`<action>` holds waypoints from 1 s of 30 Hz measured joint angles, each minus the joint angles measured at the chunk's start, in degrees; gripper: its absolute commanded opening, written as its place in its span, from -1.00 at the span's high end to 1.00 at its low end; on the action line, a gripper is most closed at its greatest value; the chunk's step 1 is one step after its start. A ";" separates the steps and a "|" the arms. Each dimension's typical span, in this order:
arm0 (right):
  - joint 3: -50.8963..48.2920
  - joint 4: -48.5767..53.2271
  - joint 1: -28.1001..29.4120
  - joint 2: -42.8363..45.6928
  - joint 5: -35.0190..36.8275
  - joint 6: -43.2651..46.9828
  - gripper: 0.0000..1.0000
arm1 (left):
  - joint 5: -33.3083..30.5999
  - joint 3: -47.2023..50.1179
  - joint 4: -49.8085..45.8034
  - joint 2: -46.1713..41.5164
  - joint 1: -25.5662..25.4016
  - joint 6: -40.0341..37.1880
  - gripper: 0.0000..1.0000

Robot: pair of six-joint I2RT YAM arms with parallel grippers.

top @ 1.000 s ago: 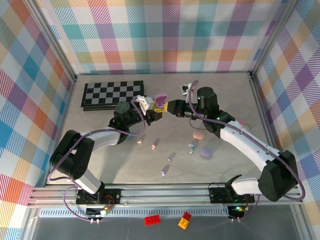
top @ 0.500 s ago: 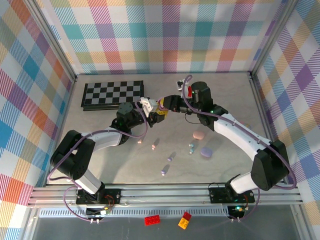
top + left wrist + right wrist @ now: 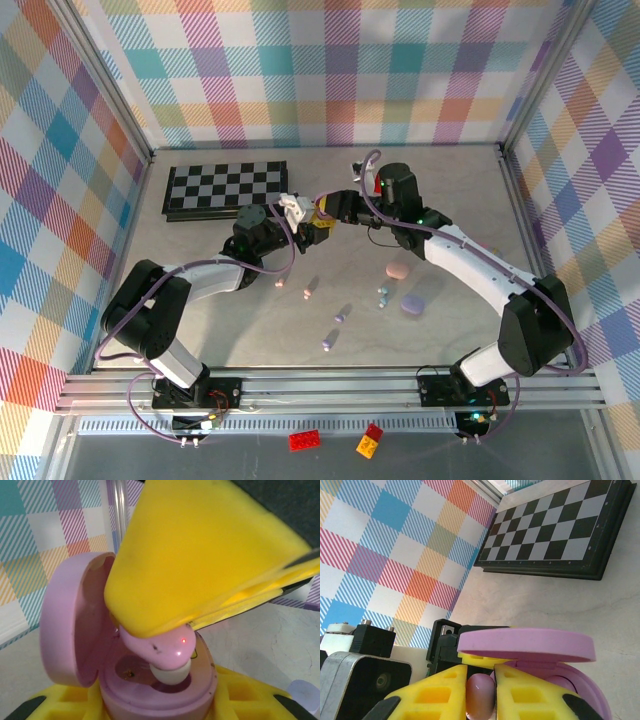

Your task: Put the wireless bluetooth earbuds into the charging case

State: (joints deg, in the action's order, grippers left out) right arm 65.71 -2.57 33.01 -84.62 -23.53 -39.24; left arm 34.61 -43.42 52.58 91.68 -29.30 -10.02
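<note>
Right pincer point(image 3: 480, 694) pinches a pink earbud point(image 3: 165, 647) tight, tip down in the open purple charging case point(image 3: 70, 625); left pincer point(image 3: 155, 702) clamps the case's base.

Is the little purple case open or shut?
Open. The glossy lilac plastic charging case has its rounded lid swung up, and a pink earbud sits above its exposed socket.
</note>
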 measured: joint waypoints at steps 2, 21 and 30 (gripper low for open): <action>0.09 0.02 0.07 0.00 0.31 0.31 0.62 | -0.13 -0.02 0.02 0.00 0.00 0.15 0.29; 0.42 0.94 0.39 0.02 2.80 2.19 0.58 | -0.11 -0.72 -1.31 0.20 -0.02 1.46 0.30; 0.42 1.53 0.44 0.76 3.58 2.62 0.52 | 0.22 -0.79 -1.20 0.20 -0.11 1.62 0.30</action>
State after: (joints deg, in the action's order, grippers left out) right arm 66.13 -1.04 33.45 -83.85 -19.94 -36.62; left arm 34.83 -44.21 51.37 91.88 -29.41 -8.40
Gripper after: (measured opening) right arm 0.232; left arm 0.354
